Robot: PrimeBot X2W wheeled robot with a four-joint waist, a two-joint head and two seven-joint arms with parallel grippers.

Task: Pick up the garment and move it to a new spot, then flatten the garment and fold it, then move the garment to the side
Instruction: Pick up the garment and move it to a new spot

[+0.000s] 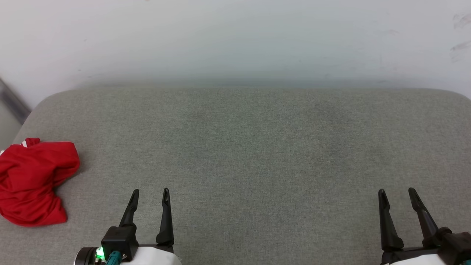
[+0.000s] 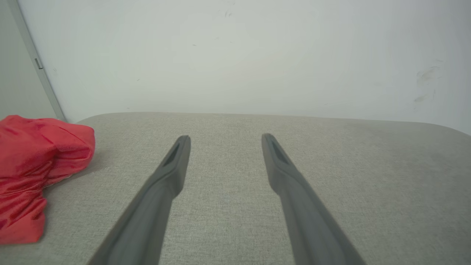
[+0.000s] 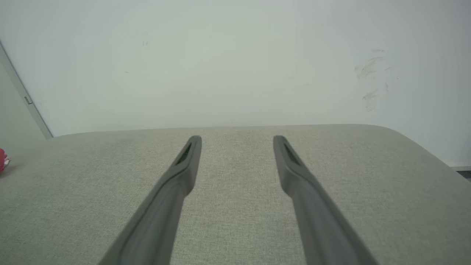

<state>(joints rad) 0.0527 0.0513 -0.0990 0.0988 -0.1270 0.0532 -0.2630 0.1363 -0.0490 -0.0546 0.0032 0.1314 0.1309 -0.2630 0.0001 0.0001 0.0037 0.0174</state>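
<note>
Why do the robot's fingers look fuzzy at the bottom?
Left wrist view: the left gripper is sharp at the tips, blurred near the bottom edge, likely too close to the lens. Right wrist view: the right gripper likewise. Head view: the crumpled red garment looks crisp, soft shadow beside it.

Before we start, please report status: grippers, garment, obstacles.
Left gripper open, empty. Right gripper same. Garment crumpled, far left of grey surface, untouched. No obstacle between left gripper and garment.
</note>
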